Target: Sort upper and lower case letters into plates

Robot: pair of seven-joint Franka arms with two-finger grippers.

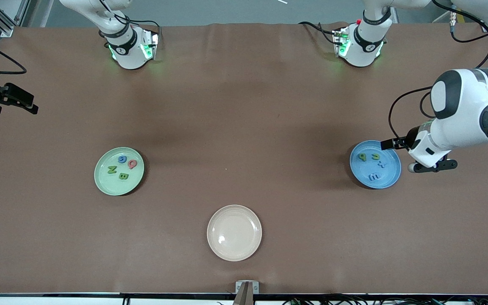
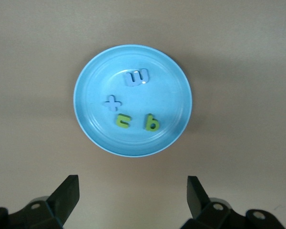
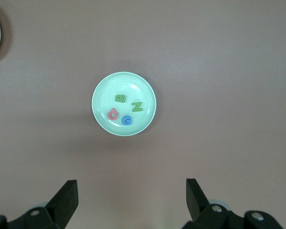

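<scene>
The mint green plate (image 1: 100, 180) (image 3: 99, 90) holds a blue G (image 1: 122, 159), a pink Q (image 1: 132, 163), a green Z (image 1: 111, 170) and a green B (image 1: 123, 176). The blue plate (image 1: 390, 176) (image 2: 90, 71) holds a green b (image 2: 151, 123), another small green letter (image 2: 122, 121), a blue t (image 2: 113, 103) and a blue m (image 2: 137, 78). My left gripper (image 1: 432, 166) (image 2: 133, 185) hangs open and holds nothing, over the bare table just beside the blue plate, toward the left arm's end. My right gripper (image 3: 132, 187) is open and holds nothing, high over the table, looking down on the mint plate.
A cream-beige plate (image 1: 234, 233) with nothing in it lies near the front camera's edge, midway between the two arms' ends. The brown cloth (image 1: 244, 127) covers the whole table. Both robot bases stand along the farthest edge from the front camera.
</scene>
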